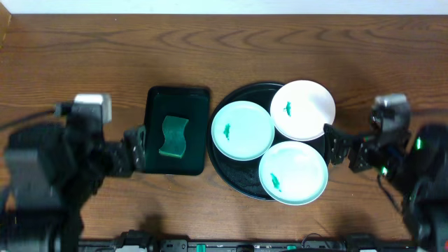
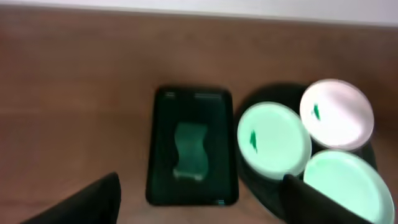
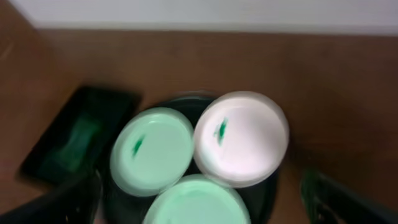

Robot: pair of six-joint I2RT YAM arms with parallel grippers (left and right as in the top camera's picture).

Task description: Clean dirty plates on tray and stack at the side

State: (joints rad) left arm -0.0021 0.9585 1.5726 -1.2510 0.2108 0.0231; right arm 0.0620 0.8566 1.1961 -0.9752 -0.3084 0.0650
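My left hand (image 1: 139, 148) is spread wide w/ nothing btw the fingers. It hovers high above the left edge of the small green tray (image 1: 178, 96), not touching the rim. My right hand (image 1: 333, 144) is also spread wide & empty. Its tips are high above the right rim of the black tray (image 1: 222, 166), about in line w/ the gap btw the white plate (image 1: 308, 105) and the near mint plate (image 1: 297, 171).

Outward from the left hand, a wavy-sided green sponge (image 1: 174, 137) lies flat in the middle of the green tray. The green tray sits just left of the black tray, long side toward it. Can't tell if the two touch.

The black tray carries all 3 plates side by side, none stacked. The white plate is far-right, its edge out past the tray rim. The left mint plate (image 1: 245, 133) is on the tray's left side and the near mint plate is front-right, also hanging over the rim. Plate edges crowd together, touching or slightly overlapping. Each plate has one small dark green smear (image 1: 287, 108) on it.

Everything rests on the brown wood bench (image 1: 105, 56). Both wrist views are blurry.
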